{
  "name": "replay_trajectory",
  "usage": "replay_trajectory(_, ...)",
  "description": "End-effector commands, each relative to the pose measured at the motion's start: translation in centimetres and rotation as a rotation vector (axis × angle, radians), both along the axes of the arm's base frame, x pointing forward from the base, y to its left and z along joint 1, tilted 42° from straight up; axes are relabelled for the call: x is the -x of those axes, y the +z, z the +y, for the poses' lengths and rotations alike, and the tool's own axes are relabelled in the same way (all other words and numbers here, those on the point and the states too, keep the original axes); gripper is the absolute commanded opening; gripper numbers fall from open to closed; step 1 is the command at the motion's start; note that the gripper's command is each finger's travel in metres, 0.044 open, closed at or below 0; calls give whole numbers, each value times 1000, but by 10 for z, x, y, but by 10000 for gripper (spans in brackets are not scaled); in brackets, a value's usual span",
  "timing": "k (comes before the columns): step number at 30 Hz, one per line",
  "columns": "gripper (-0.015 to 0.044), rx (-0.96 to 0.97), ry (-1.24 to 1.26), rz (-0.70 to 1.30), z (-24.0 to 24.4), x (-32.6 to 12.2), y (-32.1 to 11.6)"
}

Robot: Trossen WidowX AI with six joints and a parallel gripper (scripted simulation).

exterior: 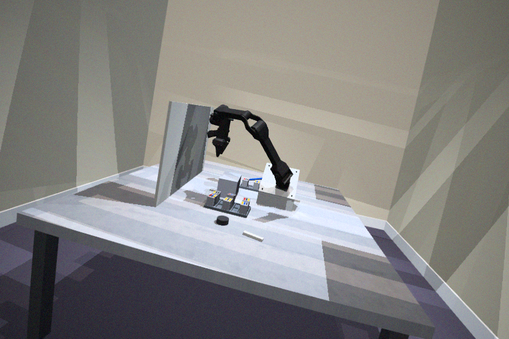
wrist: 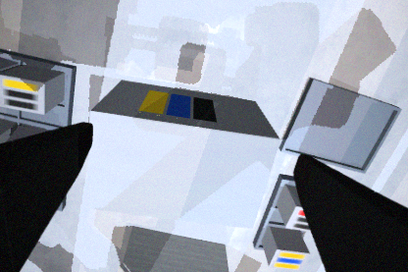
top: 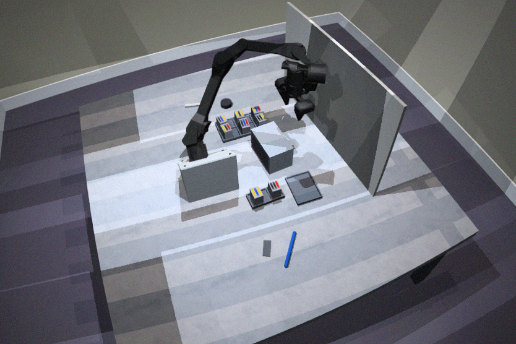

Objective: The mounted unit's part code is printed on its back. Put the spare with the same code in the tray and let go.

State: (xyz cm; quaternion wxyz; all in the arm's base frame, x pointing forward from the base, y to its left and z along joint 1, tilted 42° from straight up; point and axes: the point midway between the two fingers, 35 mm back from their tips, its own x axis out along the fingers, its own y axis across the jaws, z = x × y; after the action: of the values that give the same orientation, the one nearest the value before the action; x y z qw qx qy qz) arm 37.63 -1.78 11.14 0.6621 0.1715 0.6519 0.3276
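My fingers spread wide, empty; mounted unit's (wrist: 162, 160) back shows yellow, blue, black; tray (wrist: 338, 126) at right.

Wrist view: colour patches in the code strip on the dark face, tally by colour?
Yellow patch: 1
Blue patch: 1
Black patch: 1
Total: 3, side by side on the dark face.
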Motion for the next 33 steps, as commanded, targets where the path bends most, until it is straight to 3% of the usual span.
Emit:
replay_trajectory(1, 440, -6, 2, -1, 1, 0, 1)
replay_trajectory(8, 440, 0, 223, -190, 53, 32, 40)
replay_trajectory(19, 440, -38, 767, -658, 144, 152, 93)
replay_trajectory(27, 440, -113, 1139, -1004, 168, 248, 91)
replay_trajectory(33, 440, -121, 1170, -1035, 168, 256, 90)
